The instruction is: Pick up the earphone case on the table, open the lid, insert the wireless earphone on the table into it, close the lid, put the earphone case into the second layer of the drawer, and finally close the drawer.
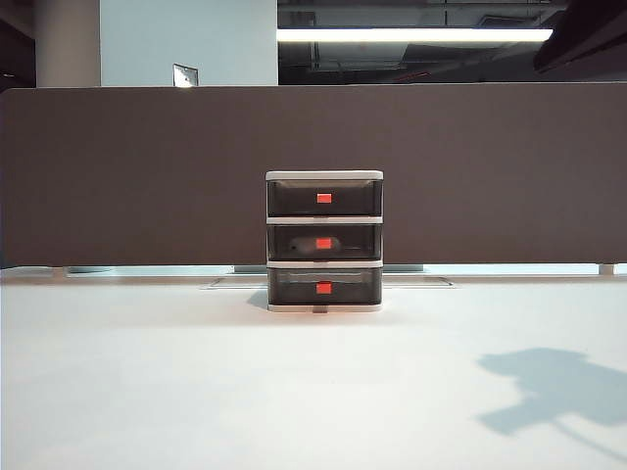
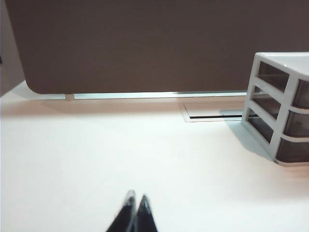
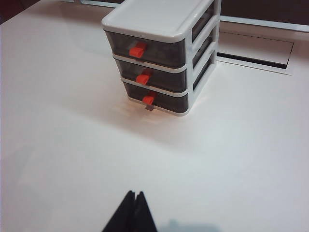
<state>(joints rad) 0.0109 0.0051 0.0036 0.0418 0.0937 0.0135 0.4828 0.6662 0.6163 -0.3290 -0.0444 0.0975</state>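
A broad white tabletop [image 1: 196, 392] runs back to a dark partition wall [image 1: 147, 166], with ceiling lights above it. Nearest the wrist cameras are the two grippers. The left gripper [image 2: 134, 200] hangs over bare tabletop toward the left edge, jaws pressed together on nothing. The right gripper [image 3: 135, 195] hovers over the right side, angled down toward the drawer fronts, its jaws likewise closed and empty; its arm's shadow [image 1: 554, 387] falls near the right edge. Only the right gripper shows in the exterior view.

Further back, near the far edge at the middle, stands the drawer unit [image 1: 324, 242], fronts facing the robot so the red-orange tabs can be reached. All three drawers sit flush in the frame. Through the smoky front of the middle drawer [image 1: 324, 244] a pale rounded shape [image 1: 315, 246] shows, probably the earphone case (too dim to be sure). No case or earphone lies on the open tabletop, so the task looks finished, with both arms clear of the unit.
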